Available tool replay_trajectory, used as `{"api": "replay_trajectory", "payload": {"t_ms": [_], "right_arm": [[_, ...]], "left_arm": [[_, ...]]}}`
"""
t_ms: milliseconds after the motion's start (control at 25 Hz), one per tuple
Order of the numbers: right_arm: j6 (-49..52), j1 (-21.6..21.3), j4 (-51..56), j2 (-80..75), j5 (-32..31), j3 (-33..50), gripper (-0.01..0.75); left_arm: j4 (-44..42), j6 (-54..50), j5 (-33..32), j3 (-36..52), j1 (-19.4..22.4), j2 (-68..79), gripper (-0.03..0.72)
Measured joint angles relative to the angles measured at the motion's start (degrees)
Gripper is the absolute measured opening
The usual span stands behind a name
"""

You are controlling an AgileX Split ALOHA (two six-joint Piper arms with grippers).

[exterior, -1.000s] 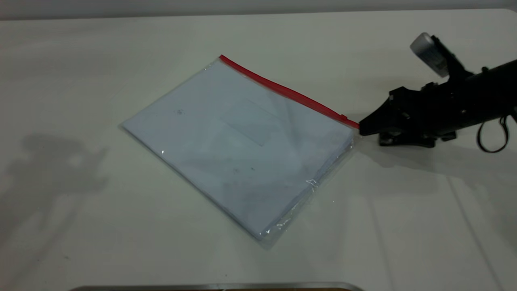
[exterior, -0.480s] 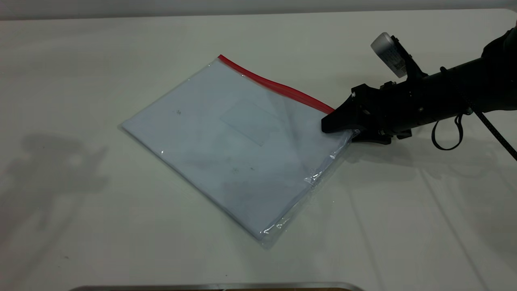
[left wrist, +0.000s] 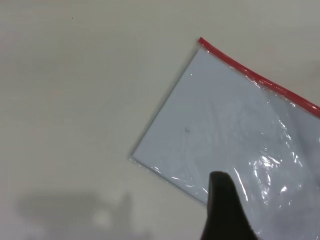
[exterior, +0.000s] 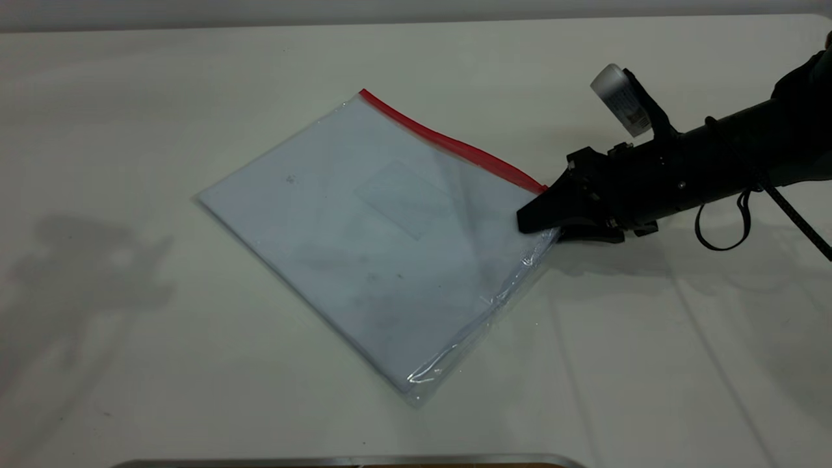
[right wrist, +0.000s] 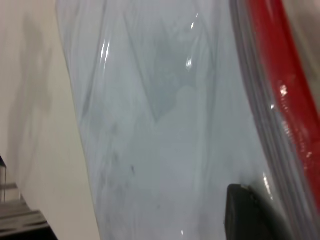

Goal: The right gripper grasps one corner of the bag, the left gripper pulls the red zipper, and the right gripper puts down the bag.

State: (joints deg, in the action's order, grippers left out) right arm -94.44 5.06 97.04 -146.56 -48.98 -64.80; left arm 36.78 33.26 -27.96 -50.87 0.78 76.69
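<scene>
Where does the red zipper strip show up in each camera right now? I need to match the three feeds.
Exterior view: the red zipper runs along the bag's far edge, ending under the right gripper.
Left wrist view: the zipper is a diagonal strip on the bag edge, running out of frame.
Right wrist view: the zipper is a broad red band close beside the gripper's jaw.
Shared landmark: the white paper inside the bag.

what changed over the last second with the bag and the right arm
The right gripper, which stood just off the bag's corner by the red zipper, moved in over that corner and is now closing on it. The bag turned slightly, its near corner shifting inward. The left gripper hangs high above the table. The table is unchanged.
</scene>
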Motion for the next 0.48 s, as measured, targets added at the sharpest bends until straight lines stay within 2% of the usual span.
{"api": "replay_trajectory", "payload": {"t_ms": [80, 200, 240, 480], "right_arm": [[-1.0, -0.1, 0.9, 0.0, -0.2, 0.0, 0.258], [-1.7, -0.7, -0.4, 0.0, -1.9, 0.0, 0.067], [-1.8, -1.1, -1.6, 0.1, -2.6, 0.0, 0.043], [-0.7, -5.0, -18.1, 8.4, -2.8, -0.4, 0.040]], "left_arm": [[0.0, 0.0, 0.0, 0.0, 0.0, 0.0, 0.517], [0.0, 0.0, 0.0, 0.0, 0.0, 0.0, 0.517], [0.0, 0.0, 0.0, 0.0, 0.0, 0.0, 0.517], [0.0, 0.0, 0.0, 0.0, 0.0, 0.0, 0.517]]}}
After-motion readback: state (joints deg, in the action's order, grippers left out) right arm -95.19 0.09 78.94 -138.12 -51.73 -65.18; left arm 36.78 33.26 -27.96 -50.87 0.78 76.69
